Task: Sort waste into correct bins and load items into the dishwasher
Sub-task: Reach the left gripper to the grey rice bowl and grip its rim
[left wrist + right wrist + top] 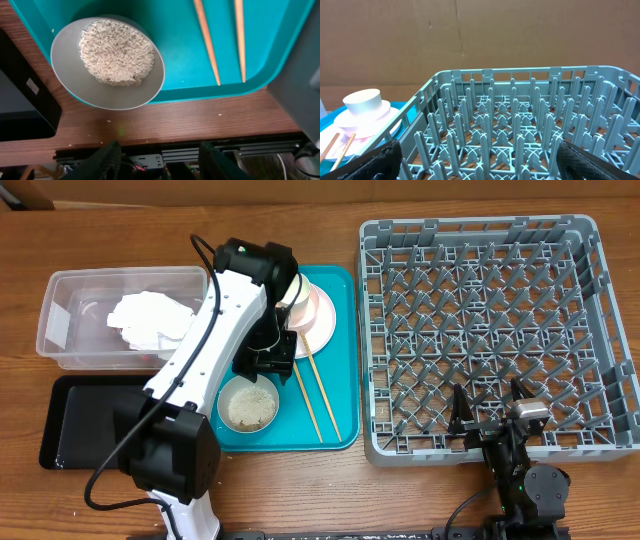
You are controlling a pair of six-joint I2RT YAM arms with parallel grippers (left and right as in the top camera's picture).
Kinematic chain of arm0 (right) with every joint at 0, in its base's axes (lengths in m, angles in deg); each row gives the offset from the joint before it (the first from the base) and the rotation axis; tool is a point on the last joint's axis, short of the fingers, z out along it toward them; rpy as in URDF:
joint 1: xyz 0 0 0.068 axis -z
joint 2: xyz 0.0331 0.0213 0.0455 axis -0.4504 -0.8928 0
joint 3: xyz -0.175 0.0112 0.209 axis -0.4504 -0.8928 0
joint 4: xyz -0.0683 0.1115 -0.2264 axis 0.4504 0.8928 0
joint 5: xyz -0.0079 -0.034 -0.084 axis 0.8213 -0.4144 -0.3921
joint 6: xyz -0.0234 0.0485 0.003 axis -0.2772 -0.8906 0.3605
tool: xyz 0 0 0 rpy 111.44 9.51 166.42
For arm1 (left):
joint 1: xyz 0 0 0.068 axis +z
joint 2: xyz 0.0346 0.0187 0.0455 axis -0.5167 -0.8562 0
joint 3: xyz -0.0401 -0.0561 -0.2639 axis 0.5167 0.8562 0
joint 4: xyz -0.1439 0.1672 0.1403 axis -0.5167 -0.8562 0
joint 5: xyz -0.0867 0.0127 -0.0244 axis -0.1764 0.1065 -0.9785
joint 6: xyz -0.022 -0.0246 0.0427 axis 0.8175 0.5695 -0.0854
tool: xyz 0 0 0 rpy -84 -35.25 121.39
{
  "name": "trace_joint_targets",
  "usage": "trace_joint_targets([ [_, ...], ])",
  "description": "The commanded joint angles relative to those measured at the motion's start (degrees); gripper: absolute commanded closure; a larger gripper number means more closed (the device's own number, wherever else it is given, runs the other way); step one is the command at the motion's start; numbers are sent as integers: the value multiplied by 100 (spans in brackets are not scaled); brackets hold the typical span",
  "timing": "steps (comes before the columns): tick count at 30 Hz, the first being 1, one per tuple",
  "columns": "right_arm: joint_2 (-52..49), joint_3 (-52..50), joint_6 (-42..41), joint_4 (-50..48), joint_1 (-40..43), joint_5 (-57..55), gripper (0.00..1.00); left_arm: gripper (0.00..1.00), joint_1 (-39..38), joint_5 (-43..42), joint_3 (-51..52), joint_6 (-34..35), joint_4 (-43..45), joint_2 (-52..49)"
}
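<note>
A grey-green bowl (248, 404) (107, 62) full of rice-like grains sits at the front of the teal tray (340, 360). Two wooden chopsticks (315, 395) (207, 42) lie to its right. A pale pink plate (318, 320) (365, 122) carries a white cup (296, 290) (367, 101). My left gripper (268, 362) (162, 162) hovers over the tray just behind the bowl, jaws apart and empty. The right gripper (490, 415) (487, 165) stands wide open over the front edge of the grey dish rack (490, 330) (520, 125). A crumpled white napkin (150, 320) lies in the clear tub (60, 320).
A shallow black tray (80, 420) (25, 100) lies in front of the clear tub, left of the teal tray. The left arm's white links cross over the tub's right end and the black tray. The table's front edge and a metal rail run close below the bowl.
</note>
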State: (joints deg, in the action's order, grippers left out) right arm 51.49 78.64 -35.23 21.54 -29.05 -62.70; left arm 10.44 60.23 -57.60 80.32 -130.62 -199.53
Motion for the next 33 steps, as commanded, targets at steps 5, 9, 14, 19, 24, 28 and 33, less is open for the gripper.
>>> trace_joint_targets([
  [5, 66, -61, 22, -31, 15, -7, 0, 47, -140, 68, 778, 273, 560, 76],
  [9, 66, -61, 22, -31, 15, -7, 0, 48, -153, 46, 1235, 363, 986, 76],
  [14, 66, -61, 22, -31, 15, -7, 0, 49, -153, 42, 1707, 358, 1589, 76],
  [19, 66, -61, 24, -31, 15, -7, 0, 49, -153, 33, 2094, 358, 2153, 76],
  [24, 66, -61, 24, -31, 15, -7, 0, 53, -153, 35, 2428, 358, 2603, 76],
  [28, 66, -61, 24, -31, 15, -7, 0, 58, -153, 37, 2498, 358, 2717, 76],
  [33, 66, -61, 24, -31, 15, -7, 0, 65, -153, 37, 2498, 358, 2887, 76],
])
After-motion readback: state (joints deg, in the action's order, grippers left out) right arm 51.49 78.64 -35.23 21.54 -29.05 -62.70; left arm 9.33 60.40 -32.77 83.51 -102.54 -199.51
